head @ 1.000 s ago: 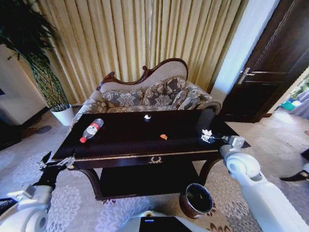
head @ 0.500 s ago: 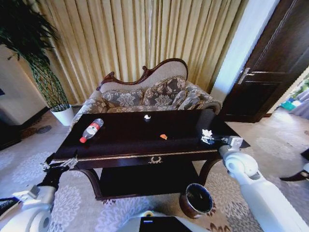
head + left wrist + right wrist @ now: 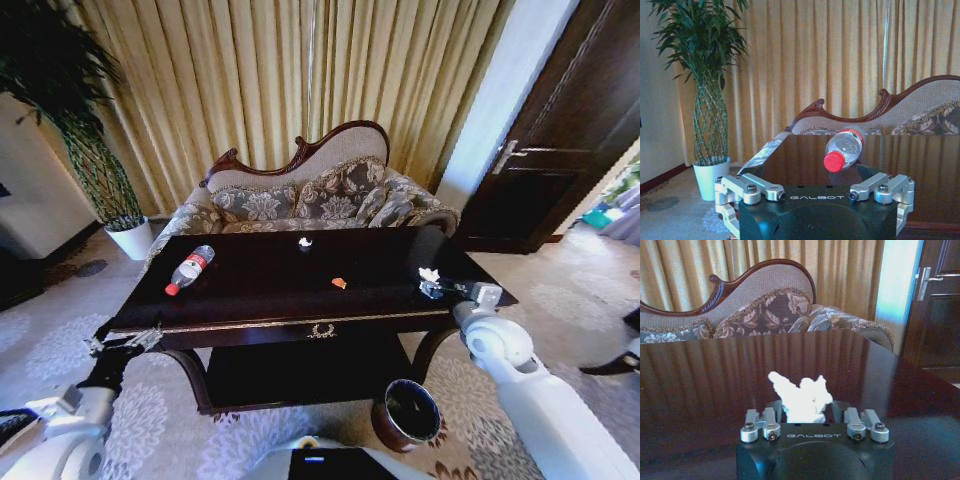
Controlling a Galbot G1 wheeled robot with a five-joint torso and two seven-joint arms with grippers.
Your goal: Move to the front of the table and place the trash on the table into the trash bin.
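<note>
On the dark glossy table (image 3: pixel 260 300) lies the trash. A clear bottle (image 3: pixel 190 268) with a red label and cap rests near the left end. A small white paper bit (image 3: pixel 305 242) is at the back, and a tiny orange-red piece (image 3: pixel 339 283) is mid-table. My right gripper (image 3: pixel 434 289) reaches over the right end and is closing on a crumpled white paper (image 3: pixel 800 399) that still rests on the tabletop. At the table's front-left corner my left gripper (image 3: pixel 125 343) hangs open, a little above the tabletop and facing the bottle (image 3: pixel 844 148). The reddish-brown trash bin (image 3: pixel 407 413) stands on the carpet below my right arm.
A floral sofa (image 3: pixel 310 200) sits directly behind the table, with curtains behind it. A potted plant (image 3: pixel 125 235) stands at the back left and a dark door (image 3: pixel 550 150) at the right. Patterned carpet lies open on both sides of the table.
My left gripper has sunk slightly at the table's front-left corner. My right gripper has sunk slightly at the crumpled paper. The trash on the table has not moved.
</note>
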